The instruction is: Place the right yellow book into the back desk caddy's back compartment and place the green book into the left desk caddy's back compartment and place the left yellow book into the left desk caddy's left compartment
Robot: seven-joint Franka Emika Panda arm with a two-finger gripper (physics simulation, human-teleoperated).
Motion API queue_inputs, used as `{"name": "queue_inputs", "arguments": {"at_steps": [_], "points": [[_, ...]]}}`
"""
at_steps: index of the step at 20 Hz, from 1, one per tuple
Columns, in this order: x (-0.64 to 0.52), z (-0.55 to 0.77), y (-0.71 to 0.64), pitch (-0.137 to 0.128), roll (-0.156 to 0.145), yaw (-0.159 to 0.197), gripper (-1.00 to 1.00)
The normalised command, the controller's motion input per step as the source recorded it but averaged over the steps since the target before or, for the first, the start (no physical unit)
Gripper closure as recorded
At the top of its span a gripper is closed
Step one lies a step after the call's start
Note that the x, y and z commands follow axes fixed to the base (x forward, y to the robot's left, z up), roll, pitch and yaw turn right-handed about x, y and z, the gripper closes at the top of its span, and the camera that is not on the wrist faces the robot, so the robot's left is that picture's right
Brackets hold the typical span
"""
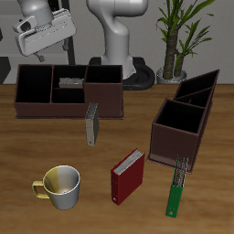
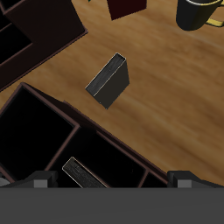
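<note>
Your gripper (image 1: pixel 46 37) hangs high over the far end of the back desk caddy (image 1: pixel 37 102), and its fingers (image 2: pixel 35 180) stand apart with nothing between them.

The right yellow book (image 1: pixel 71 82) stands on edge inside one of that caddy's lower bins. From here you cannot tell for sure that it is the back compartment.

Three books remain out on the worktop (image 1: pixel 215 206). I judge the green book (image 1: pixel 175 194) to be next. It lies well away from your fingers, diagonally across the worktop near the front edge, just beside the tall bin of the left desk caddy (image 1: pixel 178 137). Its long axis runs roughly front to back with a slight tilt, so your fingers would need to close across its narrow width.

The left yellow book (image 1: pixel 91 123) is much nearer. It stands on edge just in front of the back desk caddy's front wall, and whether it leans on that wall is unclear.

The wrist view does not show the green book at all. It shows only the left yellow book (image 2: pixel 108 80), the right yellow book (image 2: pixel 79 172) cut off by the gripper body, the back desk caddy, and parts of the left desk caddy (image 2: pixel 39 31), the red book and the mug. The red book (image 1: pixel 126 176) lies between the two routes.
</note>
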Motion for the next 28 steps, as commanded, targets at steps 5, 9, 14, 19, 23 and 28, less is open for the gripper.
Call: {"name": "queue_inputs", "arguments": {"at_steps": [5,9,14,19,23,28], "points": [[0.51,0.23,0.1,-0.014,-0.029,-0.512,-1.0],[0.59,0.01,0.34,-0.005,0.001,-0.288,-1.0],[0.67,0.19,0.7,-0.029,0.018,-0.31,-1.0],[0.56,0.28,0.53,-0.082,-0.035,-0.135,-1.0],[0.6,0.16,0.74,-0.038,-0.026,-0.112,-1.0],[0.41,-0.12,0.72,0.008,-0.061,-0.102,-1.0]]}}
